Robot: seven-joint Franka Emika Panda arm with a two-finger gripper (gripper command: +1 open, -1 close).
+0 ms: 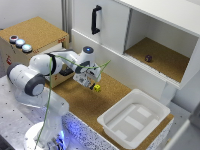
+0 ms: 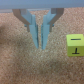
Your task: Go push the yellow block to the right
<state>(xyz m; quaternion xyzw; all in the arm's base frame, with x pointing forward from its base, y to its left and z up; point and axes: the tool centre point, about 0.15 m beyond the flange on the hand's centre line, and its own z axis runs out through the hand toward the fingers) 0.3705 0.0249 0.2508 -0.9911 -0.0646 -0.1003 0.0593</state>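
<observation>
1. Up over the cork-topped counter [image 1: 80, 102], the claw [image 1: 90, 83] hangs higher than the yellow block [image 1: 97, 88] and to one side of it. In the exterior view the block lies toward that view's right of the fingertips.
2. Seen from the wrist view, the claw [image 2: 41, 37] has its two fingers pressed together with nothing between them, tips well above the cork. The yellow block [image 2: 75, 45] rests on the cork off to one side, apart from the fingers.
3. Holding the fingers together like this probably makes sense for a shove: they form one stiff blade to lean against the block's side instead of pinching it.
4. Placing the tips above and to one side of the block looks like the setup for a sideways sweep; contact does not appear made yet.
5. A dark mark shows on the block's facing side in the wrist view, something like an upside-down T.
6. Other writing: none I can read. A white bin [image 1: 134, 119] stands further along the counter, and a small dark ball [image 1: 148, 58] sits in the open cabinet [image 1: 172, 35].
</observation>
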